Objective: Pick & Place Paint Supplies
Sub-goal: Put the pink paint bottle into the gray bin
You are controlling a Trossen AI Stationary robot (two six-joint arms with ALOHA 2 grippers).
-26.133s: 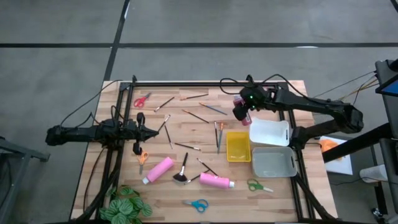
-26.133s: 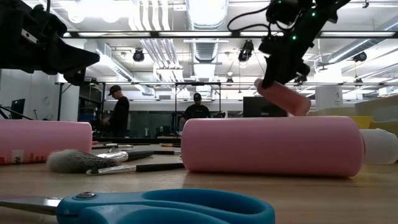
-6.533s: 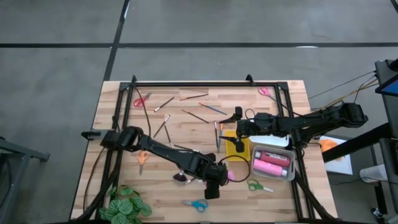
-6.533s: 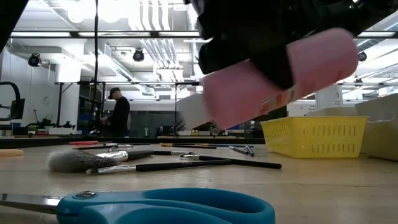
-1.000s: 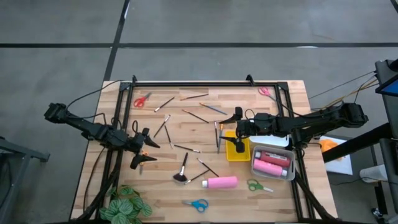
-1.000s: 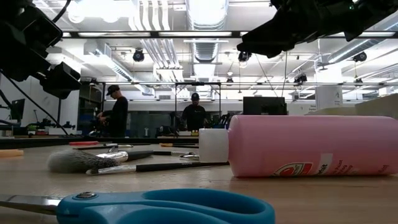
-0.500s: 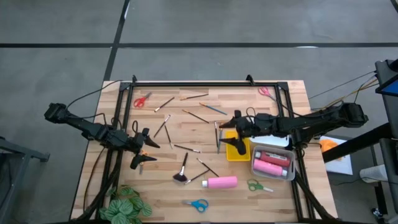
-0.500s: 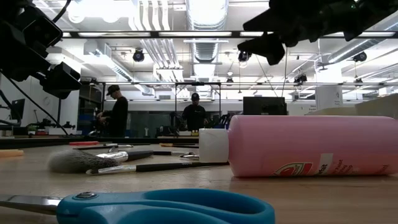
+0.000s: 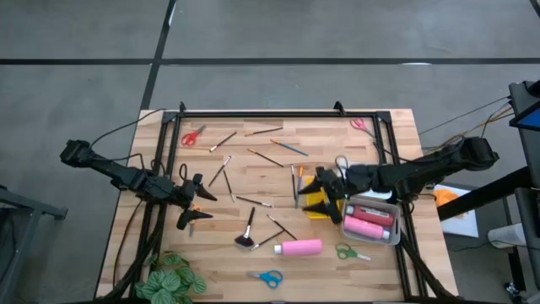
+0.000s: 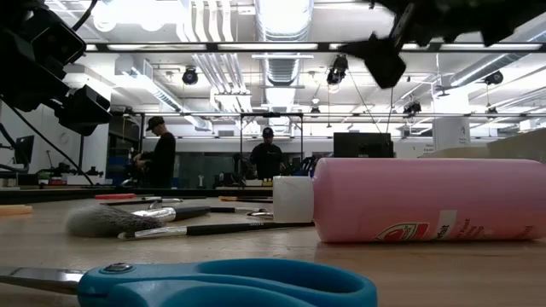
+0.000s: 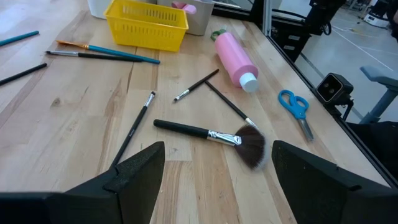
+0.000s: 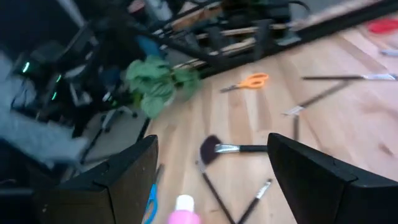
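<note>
- Left gripper (image 9: 187, 205) is seen hovering at the left side of the light wooden slatted surface (image 9: 253, 181), fingers spread wide, nothing held. An orange-handled pair of scissors (image 12: 247, 81) lies just beside it on the surface.
- Right gripper (image 9: 322, 196) is placed above the small yellow mesh tray (image 9: 321, 208), fingers spread wide, nothing pinched.
- One pink white-capped paint bottle (image 9: 299, 247) is lying on its side on the surface near the front edge, cap pointing to the left arm's side; in the low view it fills the right half (image 10: 418, 200).
- Two further pink/red bottles (image 9: 366, 222) are lying inside the clear grey bin (image 9: 393, 235) at the right, just beside the yellow tray.
- Fluffy black fan brush (image 9: 247, 230) lies left of the loose bottle; its bristles are seen in the left wrist view (image 11: 251, 144).
- Thin pencil-length brushes (image 9: 264, 156) are scattered across the middle and far part of the surface.
- Blue-handled scissors (image 9: 268, 277) are at the front edge, green-handled scissors (image 9: 347, 252) just in front of the grey bin, red-handled scissors (image 9: 192, 136) at the far left, pink-handled scissors (image 9: 360, 125) at the far right.
- Leafy green plant (image 9: 170, 275) sits at the front left corner.
- Two people (image 10: 162, 153) are seen standing in the room behind, well apart from the surface.
</note>
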